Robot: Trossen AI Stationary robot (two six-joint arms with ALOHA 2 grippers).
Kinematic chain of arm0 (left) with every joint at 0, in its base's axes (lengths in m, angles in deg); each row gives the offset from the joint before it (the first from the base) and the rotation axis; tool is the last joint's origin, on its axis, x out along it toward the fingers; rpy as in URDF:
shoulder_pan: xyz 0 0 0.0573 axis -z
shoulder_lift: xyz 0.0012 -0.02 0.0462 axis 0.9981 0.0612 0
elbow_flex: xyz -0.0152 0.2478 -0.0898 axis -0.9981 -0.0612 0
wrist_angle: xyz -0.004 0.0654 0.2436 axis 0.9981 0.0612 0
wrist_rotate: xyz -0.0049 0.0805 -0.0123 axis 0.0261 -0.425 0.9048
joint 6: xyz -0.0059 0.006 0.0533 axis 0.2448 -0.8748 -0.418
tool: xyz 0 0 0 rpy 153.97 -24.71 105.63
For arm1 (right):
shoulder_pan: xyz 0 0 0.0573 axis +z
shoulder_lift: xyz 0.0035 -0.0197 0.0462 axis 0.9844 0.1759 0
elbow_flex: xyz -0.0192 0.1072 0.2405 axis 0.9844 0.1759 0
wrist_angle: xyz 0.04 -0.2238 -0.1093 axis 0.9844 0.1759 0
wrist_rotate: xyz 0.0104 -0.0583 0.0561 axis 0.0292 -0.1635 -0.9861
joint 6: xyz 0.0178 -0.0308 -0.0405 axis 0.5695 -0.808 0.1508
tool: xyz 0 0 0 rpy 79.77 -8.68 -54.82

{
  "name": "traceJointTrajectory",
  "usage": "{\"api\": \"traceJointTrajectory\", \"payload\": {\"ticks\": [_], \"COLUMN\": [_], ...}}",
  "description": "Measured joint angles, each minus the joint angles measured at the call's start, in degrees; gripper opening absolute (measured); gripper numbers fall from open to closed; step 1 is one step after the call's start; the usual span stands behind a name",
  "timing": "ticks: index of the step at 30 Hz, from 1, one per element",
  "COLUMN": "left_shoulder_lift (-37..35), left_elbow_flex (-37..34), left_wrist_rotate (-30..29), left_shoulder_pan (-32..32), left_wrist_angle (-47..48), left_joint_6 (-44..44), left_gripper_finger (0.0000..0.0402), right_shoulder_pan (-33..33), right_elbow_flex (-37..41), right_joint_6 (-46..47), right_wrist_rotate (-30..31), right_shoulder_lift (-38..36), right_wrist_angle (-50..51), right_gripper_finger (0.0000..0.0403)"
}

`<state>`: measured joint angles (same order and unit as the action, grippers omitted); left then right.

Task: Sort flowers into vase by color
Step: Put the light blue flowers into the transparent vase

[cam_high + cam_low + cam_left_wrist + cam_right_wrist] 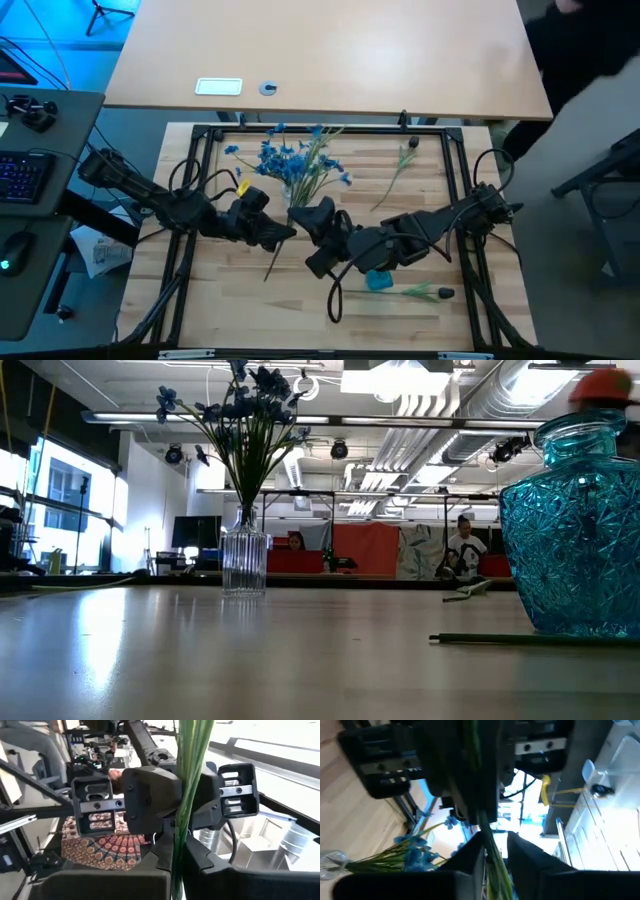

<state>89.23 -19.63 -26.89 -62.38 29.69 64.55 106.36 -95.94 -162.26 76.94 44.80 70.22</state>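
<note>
Above the middle of the wooden worktop [230, 300], the left hand [284, 232] and right hand [303, 216] meet tip to tip, the left clamped on one green flower stalk [187, 785], the right opening to let go of it. Just behind them stands a clear vase [244, 563] of blue flowers [285, 160]; the blue glass vase [575, 525] sits under the right arm.

You've got no readable text in any view, white label [218, 86] on the far desk too small to read, nothing legible on the vases, arms or room behind
</note>
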Motion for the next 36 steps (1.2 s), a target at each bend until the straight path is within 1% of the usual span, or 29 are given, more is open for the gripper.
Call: {"api": "traceJointTrajectory", "payload": {"ticks": [4,6,9,11,13,16,18,21,22,24,27,29,33,35,36], "left_shoulder_lift": [-0.8,-2.1,-5.7,-9.0,-12.7,-17.8,-20.4,-22.4,-22.7,-23.2,-23.5,-23.4,-21.1,-19.4,-18.8], "left_elbow_flex": [0.0,-0.1,-0.2,-0.2,-0.2,-0.2,-0.3,-0.9,-1.8,-4.8,-12.3,-19.0,-32.9,-36.5,-37.1], "left_wrist_rotate": [2.1,3.5,3.5,2.1,-1.1,-8.8,-14.4,-21.6,-24.0,-26.7,-29.8,-32.8,-38.8,-41.0,-42.1], "left_shoulder_pan": [-0.3,-0.7,-0.9,-0.8,-0.8,1.1,3.4,7.7,9.1,11.6,14.5,15.9,18.1,19.4,20.2], "left_wrist_angle": [0.7,3.0,10.4,17.2,23.7,31.7,34.7,35.5,34.5,30.0,19.7,9.1,-18.0,-26.6,-28.4], "left_joint_6": [-4.8,-7.9,-12.7,-16.5,-20.6,-29.5,-36.0,-45.5,-47.8,-51.3,-53.9,-54.5,-57.9,-62.7,-65.9], "left_gripper_finger": [0.0001,0.0,0.0,0.0,0.0,0.0,0.0,0.0,0.0,0.0,0.0,0.0,0.0,0.0,0.0], "right_shoulder_pan": [0.7,1.4,2.2,2.8,3.4,4.1,4.4,4.8,4.9,4.8,4.8,4.8,4.8,4.8,4.8], "right_elbow_flex": [-1.2,-2.1,-3.6,-5.0,-6.6,-10.4,-12.9,-11.4,-11.3,-11.3,-11.2,-11.2,-11.2,-11.2,-11.2], "right_joint_6": [1.4,2.5,5.1,7.4,10.6,16.8,22.0,28.0,30.2,34.4,40.3,44.9,51.3,54.5,56.7], "right_wrist_rotate": [2.7,5.6,8.5,10.2,12.5,16.2,17.1,17.4,17.7,18.2,18.0,17.8,17.7,17.7,17.7], "right_shoulder_lift": [0.1,0.1,-0.1,-0.1,-0.1,-0.2,-0.3,-2.4,-3.0,-3.9,-4.8,-5.0,-4.9,-4.8,-4.8], "right_wrist_angle": [-0.8,-1.0,-1.4,-1.6,-2.9,-3.6,-3.6,-6.7,-6.6,-6.1,-6.1,-6.1,-5.8,-4.5,-3.1], "right_gripper_finger": [0.0127,0.0148,0.0172,0.0182,0.0186,0.0188,0.0188,0.0188,0.0188,0.0188,0.0188,0.0189,0.0189,0.0189,0.0189]}}
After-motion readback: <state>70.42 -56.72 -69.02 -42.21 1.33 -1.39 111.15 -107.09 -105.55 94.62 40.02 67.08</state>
